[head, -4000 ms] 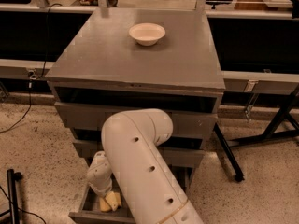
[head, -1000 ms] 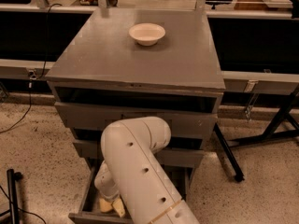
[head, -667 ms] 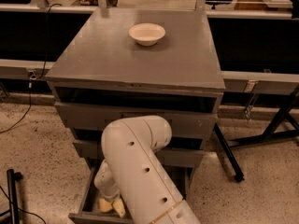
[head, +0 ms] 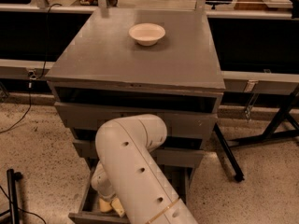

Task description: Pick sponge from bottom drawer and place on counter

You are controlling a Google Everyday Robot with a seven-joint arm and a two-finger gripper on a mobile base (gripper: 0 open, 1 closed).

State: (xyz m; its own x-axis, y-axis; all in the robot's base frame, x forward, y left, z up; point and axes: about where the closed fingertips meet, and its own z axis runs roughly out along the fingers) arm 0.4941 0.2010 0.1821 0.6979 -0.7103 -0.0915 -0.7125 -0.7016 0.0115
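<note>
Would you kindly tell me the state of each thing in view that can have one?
Bottom drawer, pulled open.
Gripper, down inside the bottom drawer, below the arm.
Sponge, not clearly seen; the arm covers much of the drawer.
Bowl, upright on the counter, looks empty.
Counter, holds the bowl near its back edge.
Top drawer and middle drawer, pushed in well behind the bottom one.
</note>
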